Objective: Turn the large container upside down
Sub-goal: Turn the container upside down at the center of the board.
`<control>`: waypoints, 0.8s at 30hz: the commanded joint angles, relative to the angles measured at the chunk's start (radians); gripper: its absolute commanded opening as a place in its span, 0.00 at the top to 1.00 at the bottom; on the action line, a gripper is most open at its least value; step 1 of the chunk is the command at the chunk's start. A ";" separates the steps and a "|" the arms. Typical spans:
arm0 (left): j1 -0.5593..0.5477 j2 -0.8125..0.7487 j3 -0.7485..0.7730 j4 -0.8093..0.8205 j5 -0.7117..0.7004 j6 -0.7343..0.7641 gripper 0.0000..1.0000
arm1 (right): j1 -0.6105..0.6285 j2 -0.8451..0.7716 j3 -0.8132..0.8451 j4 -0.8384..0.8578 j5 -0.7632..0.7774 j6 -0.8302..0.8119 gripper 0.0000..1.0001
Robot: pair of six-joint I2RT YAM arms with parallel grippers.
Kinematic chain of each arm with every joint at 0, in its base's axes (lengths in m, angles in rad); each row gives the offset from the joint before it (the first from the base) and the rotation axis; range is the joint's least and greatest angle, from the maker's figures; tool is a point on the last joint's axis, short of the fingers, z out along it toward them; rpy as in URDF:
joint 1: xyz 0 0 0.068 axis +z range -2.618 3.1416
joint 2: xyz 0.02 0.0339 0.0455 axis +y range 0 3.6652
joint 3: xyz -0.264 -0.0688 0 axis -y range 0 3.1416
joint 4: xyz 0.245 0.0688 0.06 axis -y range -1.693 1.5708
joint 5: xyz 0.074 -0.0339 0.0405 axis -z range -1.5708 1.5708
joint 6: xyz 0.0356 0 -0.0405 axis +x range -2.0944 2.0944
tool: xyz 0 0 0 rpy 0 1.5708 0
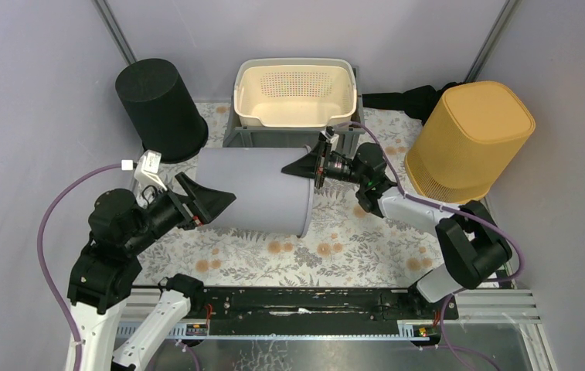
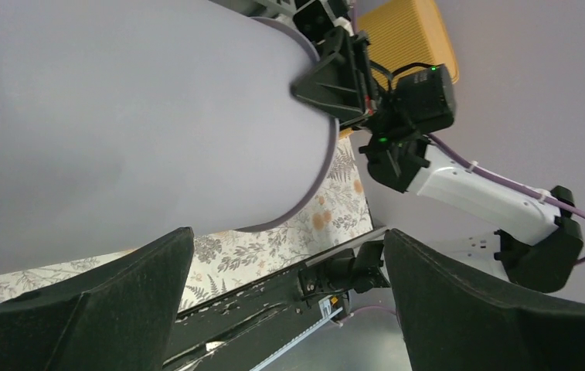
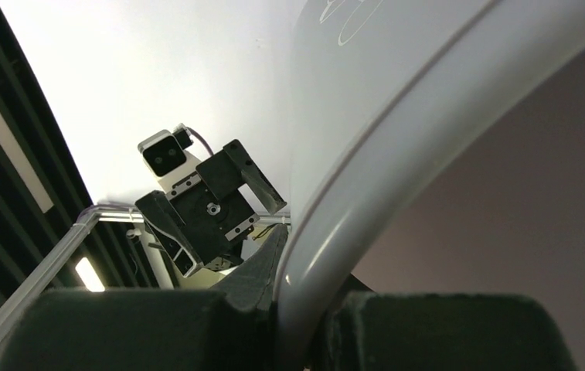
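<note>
Large container (image 1: 254,189): grey, lying on its side at the centre of the top view, over the floral cloth (image 1: 335,247), open mouth toward the right of the frame, closed base toward the left. Pinched at the upper part of the mouth rim by the right gripper (image 1: 310,166), one finger inside the rim and one outside, clenched tight on the thin wall as seen from the right wrist. Left gripper (image 1: 213,202) released, fingers spread wide at the base end, left of centre; contact with the wall not clear. Upper left of the frame: black bin (image 1: 160,100), bottom up. Top centre: cream perforated basket (image 1: 295,94) set in a grey tub (image 1: 231,131). Upper right: yellow bin (image 1: 471,139), bottom up.
</note>
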 commanded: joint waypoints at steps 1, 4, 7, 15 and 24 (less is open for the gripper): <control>-0.005 -0.020 0.016 0.120 0.067 -0.022 0.00 | -0.003 0.011 0.019 0.284 -0.014 0.083 1.00; -0.005 -0.020 0.015 0.142 0.085 -0.028 0.00 | 0.001 0.038 0.021 0.334 -0.006 0.098 1.00; -0.004 -0.019 0.017 0.163 0.102 -0.034 0.00 | 0.011 0.081 0.027 0.409 0.011 0.131 1.00; -0.006 -0.009 0.041 0.163 0.102 -0.034 0.00 | 0.045 0.228 0.052 0.635 0.080 0.213 1.00; -0.004 0.003 0.069 0.155 0.104 -0.019 0.00 | 0.106 0.390 0.100 0.796 0.171 0.211 1.00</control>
